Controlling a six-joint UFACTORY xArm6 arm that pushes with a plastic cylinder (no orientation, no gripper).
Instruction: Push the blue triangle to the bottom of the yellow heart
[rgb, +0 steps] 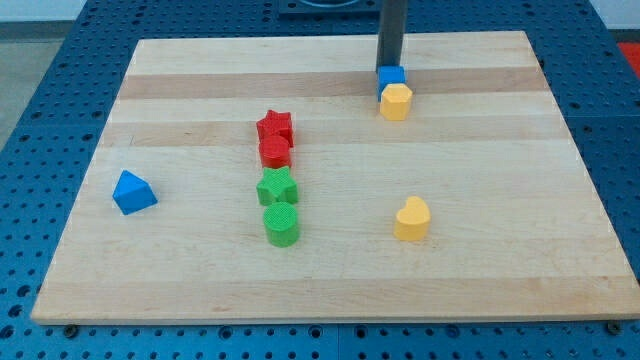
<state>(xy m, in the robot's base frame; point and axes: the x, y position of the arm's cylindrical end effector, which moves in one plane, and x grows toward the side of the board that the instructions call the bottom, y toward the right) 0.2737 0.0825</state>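
Green cylinder (282, 226) and green star (277, 186) are likely clipped if blue triangle (133, 192), view's left, is driven toward yellow heart (411, 219); gripper in view, tip (388, 66) parked behind blue cube (391, 76).

The board (330, 270) is pale wood with a visible grain, laid up in lengthwise strips of lighter and slightly darker tone, its surface smooth with a soft satin sheen. Around it the table (60, 80) looks like blue-painted metal, pierced with a regular grid of small holes. The blocks appear to be matt plastic: the blue triangle (133, 192), the yellow heart (411, 219), the red star (275, 127) and the green cylinder (282, 225) all show flat, unreflective colour, the cylinder's top finely ribbed. The rod (390, 32) is dark, smooth and dull, its material unclear
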